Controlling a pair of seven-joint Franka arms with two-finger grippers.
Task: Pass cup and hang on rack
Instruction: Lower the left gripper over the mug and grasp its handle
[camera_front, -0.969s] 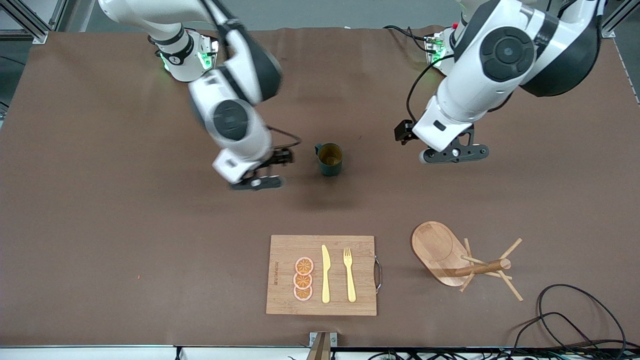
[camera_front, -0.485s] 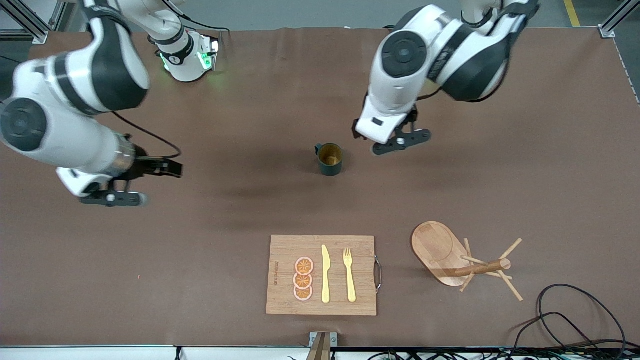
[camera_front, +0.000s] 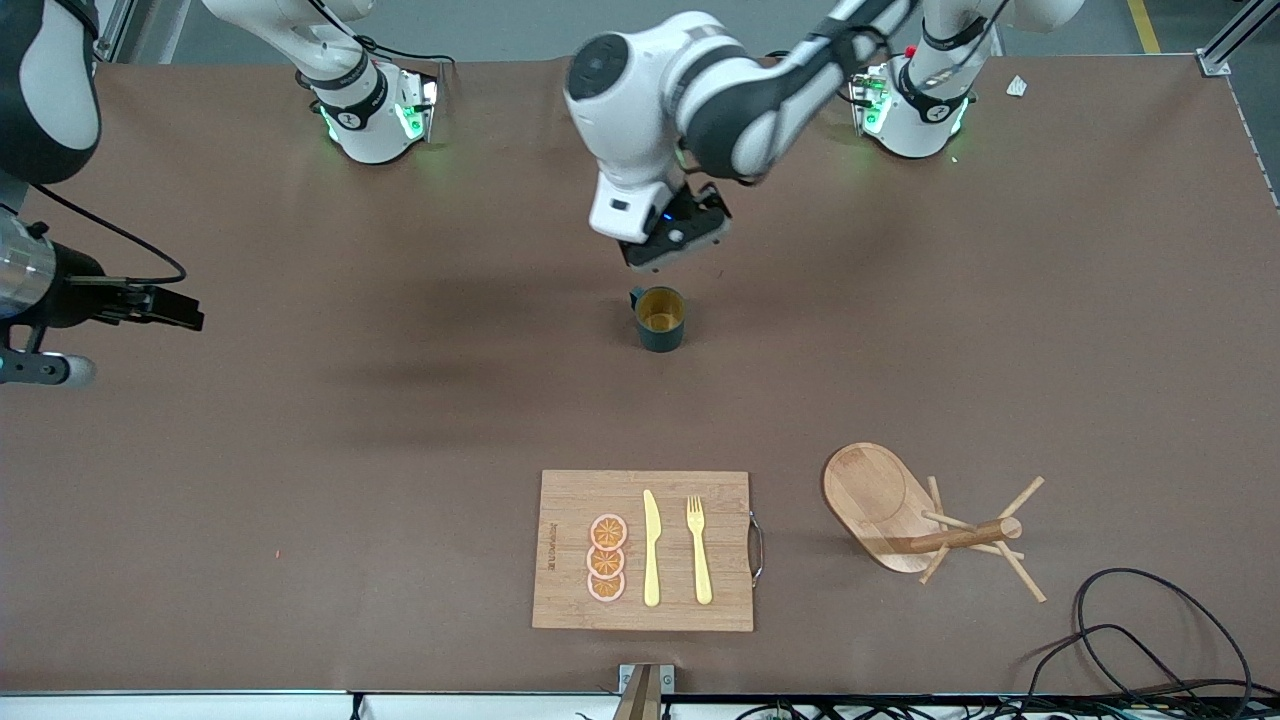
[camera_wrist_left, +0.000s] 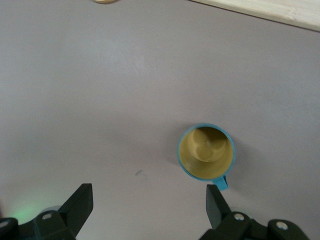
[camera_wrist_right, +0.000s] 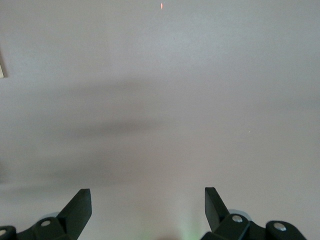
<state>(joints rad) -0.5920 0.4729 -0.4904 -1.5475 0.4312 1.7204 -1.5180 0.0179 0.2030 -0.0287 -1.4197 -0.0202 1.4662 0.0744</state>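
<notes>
Wide brown worktop (camera_front: 300, 480), bare over most of its middle and toward the right arm's end. Along the edge nearest the front camera: a bamboo cutting board (camera_front: 570, 500) carrying three orange slices (camera_front: 607, 558), a yellow knife (camera_front: 651, 550) and a yellow fork (camera_front: 698, 550); beside it, toward the left arm's end, the rack (camera_front: 880, 500), tipped over on the worktop with its post and pegs pointing toward the left arm's end. Black cable (camera_front: 1130, 620) looped at the corner near the rack.

The cup (camera_front: 660, 318) upright near the worktop's centre, well apart from board and rack, open room all around it. Yellowish inside, nothing in it; small handle toward the right arm's end.

Left claw (camera_front: 672, 238) hanging over the worktop just beside the cup, on the side toward the bases; fingers (camera_wrist_left: 80, 205) spread wide, gripping nothing. In the left wrist view, the cup (camera_wrist_left: 206, 152) apart from both fingers, closer to one than the other.

Right claw (camera_front: 35, 368) at the worktop's edge at the right arm's end, well apart from the cup; fingers (camera_wrist_right: 80, 207) spread, nothing between them, only bare worktop below.
</notes>
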